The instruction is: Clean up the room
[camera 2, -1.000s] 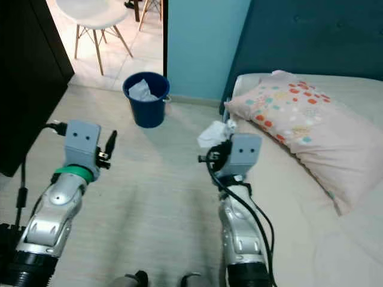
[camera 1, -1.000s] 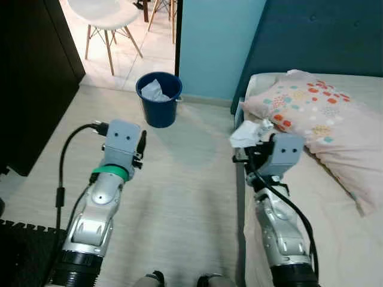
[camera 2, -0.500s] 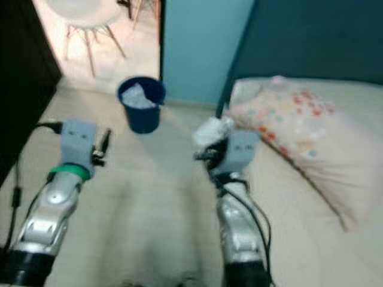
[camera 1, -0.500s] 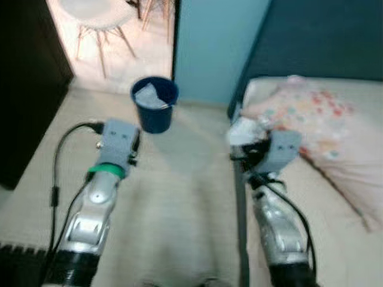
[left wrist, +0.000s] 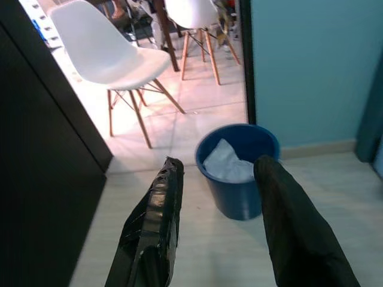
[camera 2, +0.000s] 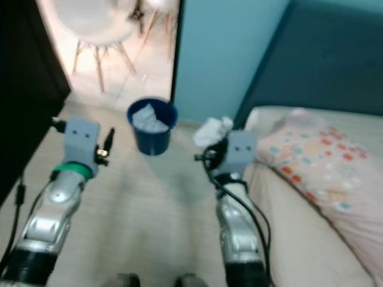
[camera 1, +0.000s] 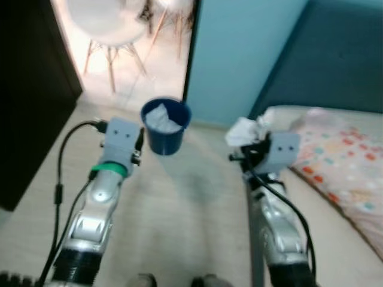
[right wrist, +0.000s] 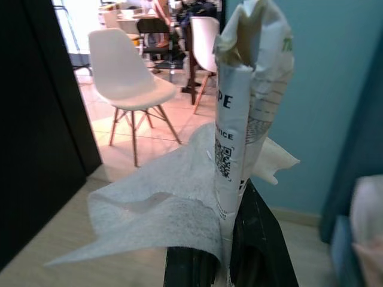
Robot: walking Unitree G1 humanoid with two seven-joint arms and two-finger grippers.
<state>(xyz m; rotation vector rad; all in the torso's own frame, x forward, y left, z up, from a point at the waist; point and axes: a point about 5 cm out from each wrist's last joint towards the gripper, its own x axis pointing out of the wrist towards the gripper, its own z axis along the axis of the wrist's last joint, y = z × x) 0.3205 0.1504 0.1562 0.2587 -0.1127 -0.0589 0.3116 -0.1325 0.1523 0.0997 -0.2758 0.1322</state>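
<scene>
Bed (camera 1: 353,239): runs along the robot's right side, dark blue headboard behind it, a pillow (camera 1: 344,161) with coloured dots lying on the mattress.
Dark cabinet (camera 1: 30,89): fills the robot's left, beside the doorway.
Doorway area: tiled floor beyond, with a white chair (left wrist: 114,60) on wooden legs standing well past the bin.
Blue bin (camera 1: 166,125): on the pale floor ahead, near the teal wall and the doorway; a crumpled white tissue (left wrist: 226,162) lies inside it. Judged to be the drop point for the rubbish in hand.
Right gripper (camera 1: 251,146): raised at the near corner of the bed, its fingers pinched tight on the wad of paper and tissue; well short of the bin, off to its right.
Left gripper (left wrist: 218,197): held out high over the floor, fingers spread wide with nothing between them; in the left wrist view the bin sits between the two fingers, further on.
Crumpled paper wrapper with a white tissue (right wrist: 239,137): the task's thing, clamped upright in the right gripper; the printed wrapper stands tall above the fingers and the tissue sheet hangs loose to one side.
Step in hand: carrying the rubbish toward the bin, as it seems.
Doing it well: bring the right gripper squarely above the bin's mouth before letting go. The tissue flap is light and will likely drift, so release low, near the rim. Keep the grip firm while walking.
</scene>
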